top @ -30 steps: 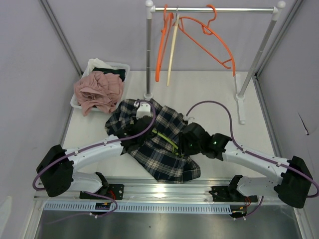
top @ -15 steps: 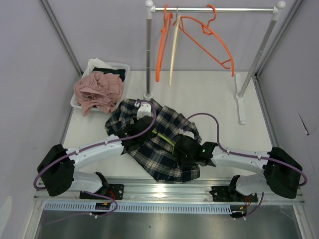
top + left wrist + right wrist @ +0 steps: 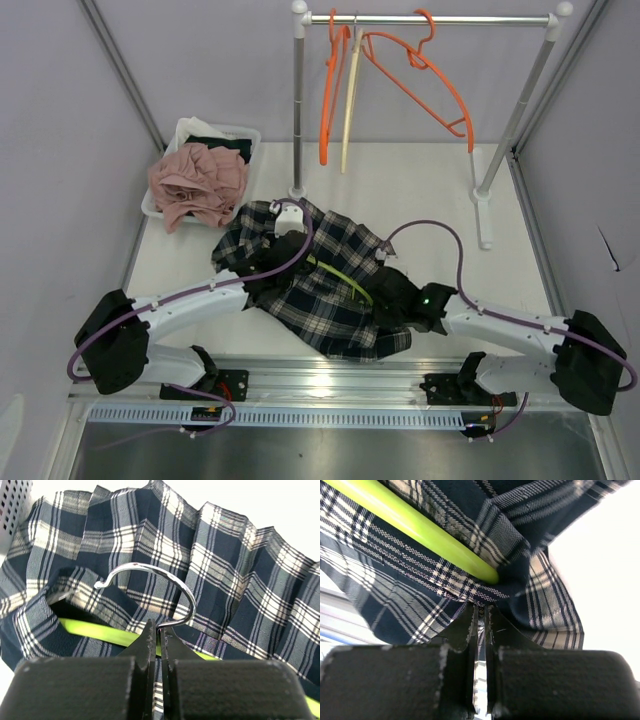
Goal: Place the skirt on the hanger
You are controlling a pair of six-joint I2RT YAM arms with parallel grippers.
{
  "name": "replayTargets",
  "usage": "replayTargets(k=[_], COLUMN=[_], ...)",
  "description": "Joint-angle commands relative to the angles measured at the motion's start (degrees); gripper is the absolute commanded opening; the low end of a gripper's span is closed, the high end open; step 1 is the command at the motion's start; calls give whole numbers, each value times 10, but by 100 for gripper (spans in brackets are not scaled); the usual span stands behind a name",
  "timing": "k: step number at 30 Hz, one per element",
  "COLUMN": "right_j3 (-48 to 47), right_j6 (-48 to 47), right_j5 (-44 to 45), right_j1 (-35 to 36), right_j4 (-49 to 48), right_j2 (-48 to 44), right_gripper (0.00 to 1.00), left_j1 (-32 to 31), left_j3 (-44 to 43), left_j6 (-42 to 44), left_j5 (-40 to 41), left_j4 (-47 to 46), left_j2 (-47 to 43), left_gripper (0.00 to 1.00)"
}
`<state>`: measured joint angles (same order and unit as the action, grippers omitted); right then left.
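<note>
A navy and white plaid skirt (image 3: 330,310) lies on the table with a lime-green hanger (image 3: 346,281) inside it. My left gripper (image 3: 268,268) is shut on the stem of the hanger's metal hook (image 3: 190,599), with the green bar (image 3: 95,632) just below its fingertips (image 3: 160,628) and the pleated skirt (image 3: 240,580) beyond. My right gripper (image 3: 393,302) sits at the skirt's right side. In the right wrist view its jaws (image 3: 481,611) are shut on a fold of skirt (image 3: 395,590) just under the hanger's end (image 3: 470,565).
A white basket (image 3: 245,135) with pink clothing (image 3: 198,182) stands at the back left. A clothes rail (image 3: 430,19) at the back carries orange hangers (image 3: 420,80) and a cream one (image 3: 347,110); its posts (image 3: 297,120) stand behind the skirt.
My right gripper reached in over the skirt's lower right, closed, and drew back to the right; the skirt's right edge shifted with it. The left gripper stayed put.
</note>
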<state>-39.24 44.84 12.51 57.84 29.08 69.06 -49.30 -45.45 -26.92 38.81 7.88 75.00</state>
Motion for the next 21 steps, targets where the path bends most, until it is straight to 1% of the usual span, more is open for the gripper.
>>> replayTargets(k=[1,4,7,9,13,14,16,21], right_j3=[-23,-48,-83,-105,-158,-168,-187,-234], right_j6=[-28,-61,-94,-126,-179,-196,-215,-280], right_j5=[54,64,69,87,106,110,110,135], right_j1=[-31,-67,-110,-127,-144,-150,-161,-161], right_j4=[45,76,97,113,107,106,103,96], right_j2=[-62,-95,-101,-96,-96,-93,-88,-78], right_gripper=[0,0,0,0,0,0,0,0], left_j1=[5,5,5,6,9,9,9,8], left_j3=[-19,-21,-30,-37,-76,-83,-80,-77], left_j6=[28,42,52,65,86,86,88,102], left_j5=[17,16,4,-28,-90,-97,-107,-114], left_j4=[5,9,17,20,58,74,75,87], left_j2=[-6,-13,-24,-26,1,11,13,3], left_gripper=[0,0,0,0,0,0,0,0])
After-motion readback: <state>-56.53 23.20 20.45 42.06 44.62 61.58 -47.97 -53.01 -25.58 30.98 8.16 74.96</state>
